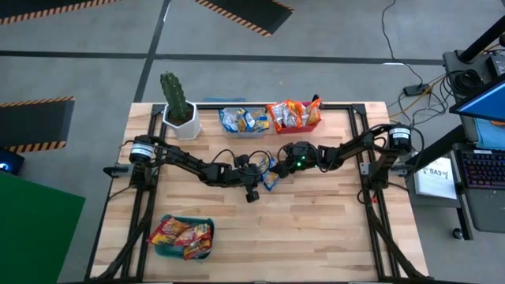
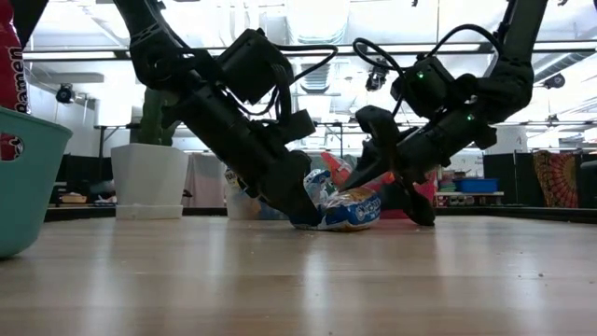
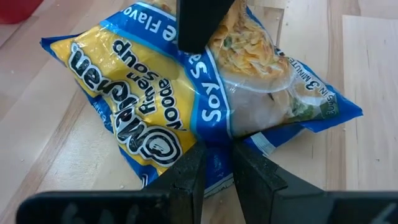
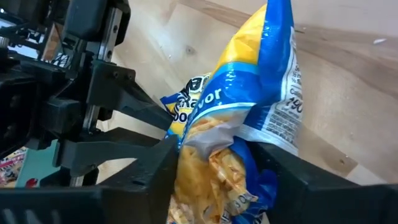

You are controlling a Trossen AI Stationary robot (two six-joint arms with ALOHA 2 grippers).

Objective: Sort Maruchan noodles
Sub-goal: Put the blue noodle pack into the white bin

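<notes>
One blue-and-yellow Maruchan noodles packet sits crumpled at the table's middle, between my two grippers. My left gripper reaches in from the table's left and is shut on the packet's edge. My right gripper reaches in from the table's right and has the packet's other end between its fingers. Other packets lie in three bins. My left gripper pinches the packet's blue edge seam between its two fingers, slanting down from the table's left. The packet stands tilted, bulging past the fingers, with its lower side on the table. My right gripper has the packet's crumpled yellow end between its two fingers, which meet it on both sides. It comes slanting down from the table's right. One of its fingers lies over the packet's printed face.
A clear bin with blue packets and a red bin with orange packets stand at the far edge. A cactus in a white pot stands far left. A teal bin with red packets sits near left.
</notes>
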